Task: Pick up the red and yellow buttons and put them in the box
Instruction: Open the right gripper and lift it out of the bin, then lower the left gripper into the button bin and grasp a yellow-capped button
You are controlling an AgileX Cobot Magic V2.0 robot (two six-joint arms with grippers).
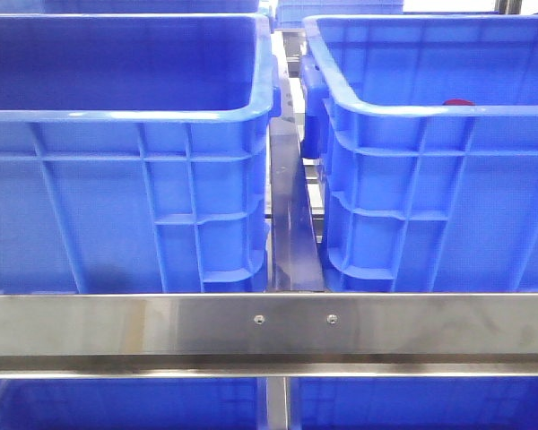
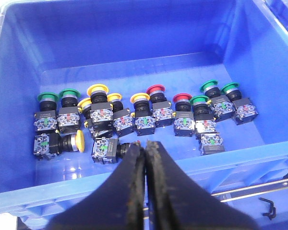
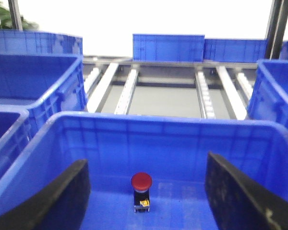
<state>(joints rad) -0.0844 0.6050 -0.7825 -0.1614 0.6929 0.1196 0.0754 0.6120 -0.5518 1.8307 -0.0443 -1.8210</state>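
While the front view is mostly just two big blue crates sitting side by side on a steel frame (image 1: 269,327), the right wrist view shows more of the room: metal roller tracks (image 3: 129,88) running back to more blue crates (image 3: 168,47) along a bright, washed-out background.

The box (image 1: 430,116) (right-hand one, lighter blue with the lined inner walls) has exactly one red button (image 3: 141,181) standing upright on its floor, cap up, well away from the walls. From the front you only catch a sliver of red over the rim. The right gripper (image 3: 146,201) hangs over it with its fingers (image 3: 62,196) spread wide apart, nothing between them.

The other crate (image 1: 125,116) is where the pile is. Counting caps in the left wrist view: five green buttons (image 2: 68,94), five yellow buttons (image 2: 97,90), two red ones (image 2: 155,89), plus one or two bodies near the gripper whose caps I can't make out. Most stand in a rough row; a couple lie tipped over. The left gripper (image 2: 145,158) is above the near edge of that pile, fingers pressed together, not holding anything.
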